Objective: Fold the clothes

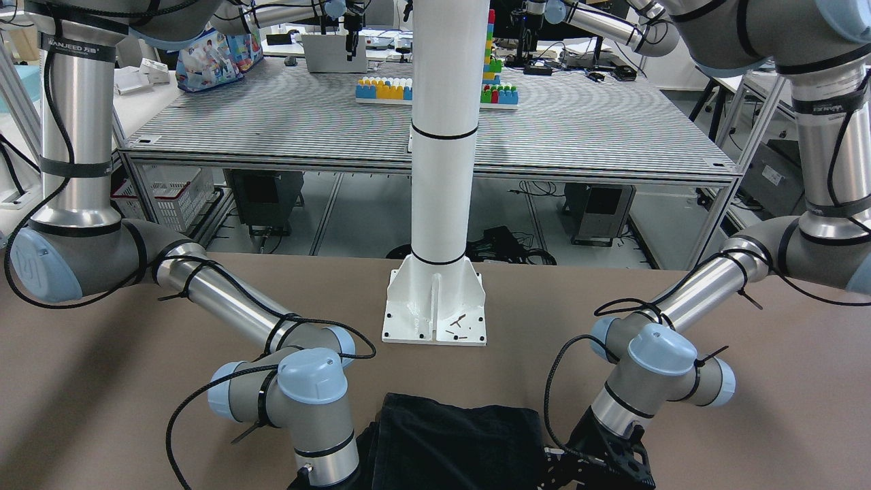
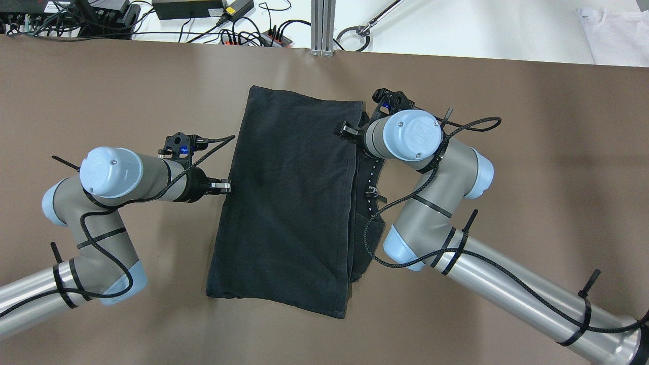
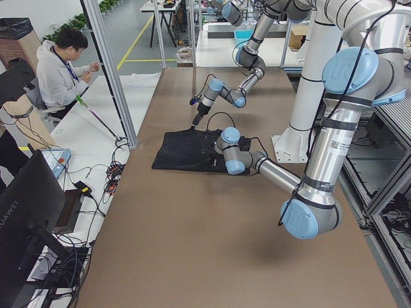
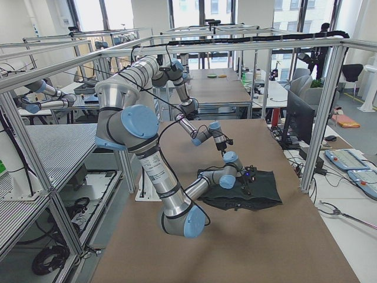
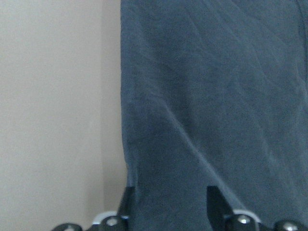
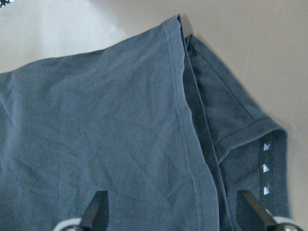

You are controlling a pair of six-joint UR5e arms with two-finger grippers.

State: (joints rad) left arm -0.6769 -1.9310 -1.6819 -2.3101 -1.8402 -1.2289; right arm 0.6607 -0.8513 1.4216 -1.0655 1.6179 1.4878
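Where the garment lies: mid-table, spread flat on the brown table (image 2: 101, 76) between the two arms; the garment (image 2: 289, 203) is dark and already doubled lengthwise.
Long axis: runs away from the robot, the far end leaning a little toward its right; the near end looks wider than the far one.
Left gripper: the left gripper (image 5: 168, 198) sits at the garment's left long edge, about mid-length, coming in from the side. Its jaws stand apart; in the wrist view the cloth's edge passes just inside the left jaw and the cloth fills the gap.
Right gripper: the right gripper (image 6: 174, 211) is over the right long edge, toward the far end. Its jaws are spread wide and grip nothing; the cloth lies below them.
Right edge: layered. The top layer's hem runs down the middle of the right wrist view, and a sleeve (image 6: 250, 144) with small white marks peeks out beside it.
Nearer arm: both are at the cloth; the left one looks lower and closer to a pinch on its edge.
Key relation: each jaw pair faces a long edge, so cloth lies inward from both, across the short axis.
Step, as I judge: taking hold of an edge for the next fold.
Risk: right jaws could catch only the top layer and leave the sleeve behind.
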